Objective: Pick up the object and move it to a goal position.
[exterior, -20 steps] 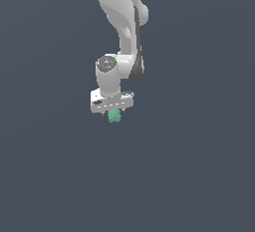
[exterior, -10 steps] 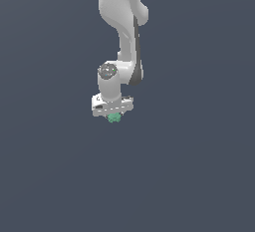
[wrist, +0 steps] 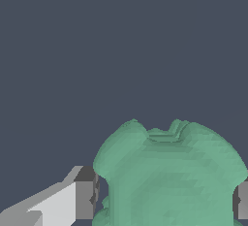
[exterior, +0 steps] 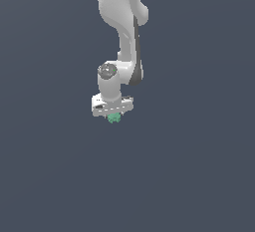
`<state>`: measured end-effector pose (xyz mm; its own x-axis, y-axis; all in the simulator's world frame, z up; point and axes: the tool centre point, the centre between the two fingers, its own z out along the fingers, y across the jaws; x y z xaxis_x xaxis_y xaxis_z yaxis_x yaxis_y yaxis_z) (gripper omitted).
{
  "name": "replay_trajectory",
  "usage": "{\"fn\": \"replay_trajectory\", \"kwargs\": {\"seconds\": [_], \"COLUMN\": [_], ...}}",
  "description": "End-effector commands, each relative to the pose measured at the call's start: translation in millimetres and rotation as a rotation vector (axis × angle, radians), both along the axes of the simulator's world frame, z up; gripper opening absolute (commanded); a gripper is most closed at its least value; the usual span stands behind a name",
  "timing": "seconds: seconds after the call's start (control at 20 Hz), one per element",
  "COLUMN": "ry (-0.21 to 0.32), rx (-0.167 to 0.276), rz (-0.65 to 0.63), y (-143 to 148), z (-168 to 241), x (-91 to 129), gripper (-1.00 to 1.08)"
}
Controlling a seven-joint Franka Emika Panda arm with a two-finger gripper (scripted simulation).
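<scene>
Nearest, wrist view: the mint-green lumpy object [wrist: 169, 176] fills the space between the two gripper fingers [wrist: 83, 200], a pad pressed against each flank. So the gripper [wrist: 162, 201] is clamped on the object, jaws held wide apart by its width.

Handling guess: small, probably very light, looks rigid, but the bumpy sides and notched top give uneven contact, so it could twist or slip under a fast swing. Best hold looks like what it has now: opposite flanks, about mid-height, pads flat against the widest part.

Exterior view: the object [exterior: 114, 118] pokes out just under the gripper [exterior: 114, 114], at 6 o'clock of the white wrist, much smaller than the hand. White Panda arm [exterior: 122, 22] rises to 12 o'clock out of frame.

Whether the object is touching the grey tabletop [exterior: 199, 176] or lifted off it, can't tell; no shadow or edge to judge.

Around: nothing else visible. No goal marker visible in either view. Nothing in the way in any direction.
</scene>
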<state>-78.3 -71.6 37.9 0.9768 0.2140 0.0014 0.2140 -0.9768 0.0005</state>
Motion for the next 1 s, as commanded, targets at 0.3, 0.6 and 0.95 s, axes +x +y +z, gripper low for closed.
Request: {"fn": "replay_trajectory", "kwargs": {"seconds": [0.3, 0.6, 0.95], "ry": [0.000, 0.000, 0.001], "rx": [0.000, 0.000, -0.001], "rz": [0.000, 0.000, 0.000], "y": [11, 39, 86], "z": [7, 24, 52], "x": [-7, -24, -51], "gripper": [-1.00, -1.00, -1.00]}}
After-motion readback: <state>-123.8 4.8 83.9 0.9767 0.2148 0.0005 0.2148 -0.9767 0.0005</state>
